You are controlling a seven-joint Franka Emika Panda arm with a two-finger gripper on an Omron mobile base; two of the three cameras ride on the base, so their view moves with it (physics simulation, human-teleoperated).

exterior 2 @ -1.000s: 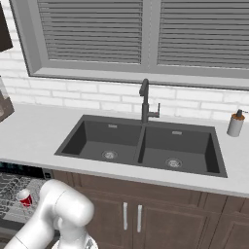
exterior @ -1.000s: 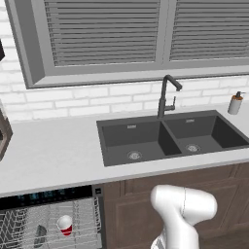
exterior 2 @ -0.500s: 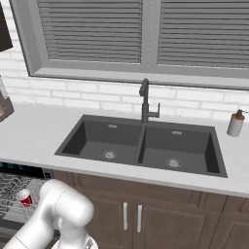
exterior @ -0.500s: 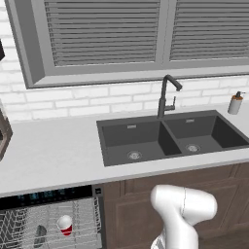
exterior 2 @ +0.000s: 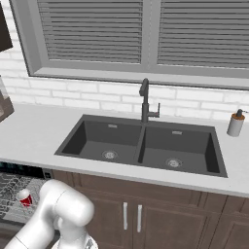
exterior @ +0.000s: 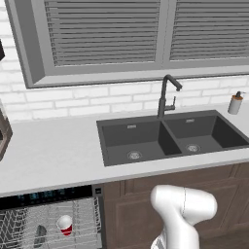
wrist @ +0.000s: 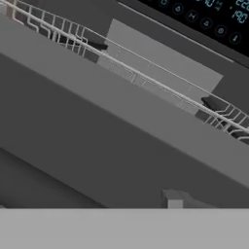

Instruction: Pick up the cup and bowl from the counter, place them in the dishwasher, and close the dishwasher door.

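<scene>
White brick wall and a slatted window (exterior: 107, 34) back a pale counter (exterior: 53, 155) holding a dark double sink (exterior: 165, 138) with a black tap (exterior: 166, 95); a pale grey soap bottle (exterior 2: 236, 123) stands at the far right, near the wall. Brown cabinets (exterior 2: 160, 214) run beneath the sink. To their left the dishwasher (exterior: 48, 197) stands open, its black control strip lit with teal marks and its wire rack (exterior: 29, 228) drawn out. The cup (exterior: 64, 225) sits in that rack, mouth tilted upward, also seen at the left edge of the right base view (exterior 2: 25, 198). A dark grey item (exterior: 40, 236) lies in the rack just left of the cup; whether it is the bowl cannot be told. The arm (exterior: 182, 214) rises in the foreground, bending downward out of frame. Hand view: close above the dishwasher door (wrist: 97, 155), with the rack (wrist: 146, 73) and control strip (wrist: 209, 19) beyond. One fingertip (wrist: 174, 199) shows at the bottom edge; the jaws stand wide apart and hold nothing.
</scene>
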